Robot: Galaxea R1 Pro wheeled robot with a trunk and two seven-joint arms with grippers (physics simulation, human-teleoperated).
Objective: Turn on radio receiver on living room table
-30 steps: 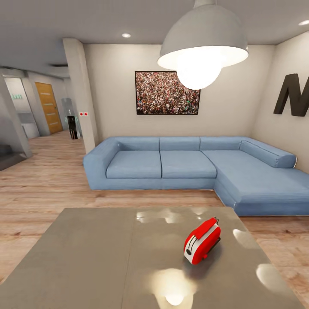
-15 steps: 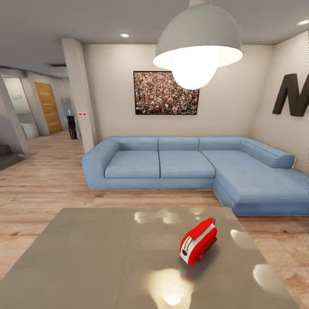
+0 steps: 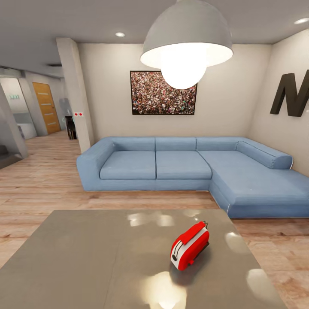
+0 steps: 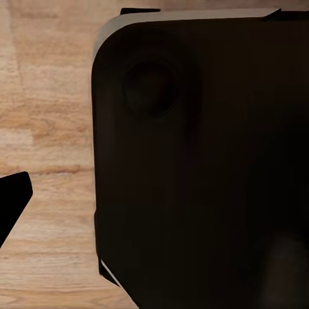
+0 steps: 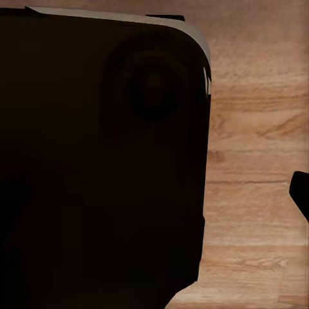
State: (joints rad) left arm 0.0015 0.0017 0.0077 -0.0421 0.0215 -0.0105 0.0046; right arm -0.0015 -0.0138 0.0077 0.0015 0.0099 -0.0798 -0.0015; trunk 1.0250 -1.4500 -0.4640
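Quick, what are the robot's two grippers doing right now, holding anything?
Left gripper: cannot be told; its wrist view shows a dark body above wood floor.
Right gripper: cannot be told either, same sort of view.

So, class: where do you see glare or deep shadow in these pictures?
Head view: the lit pendant lamp throws bright patches on the glossy table around the radio receiver. Both wrist views: a large dark body in shadow, over evenly lit wood floor.
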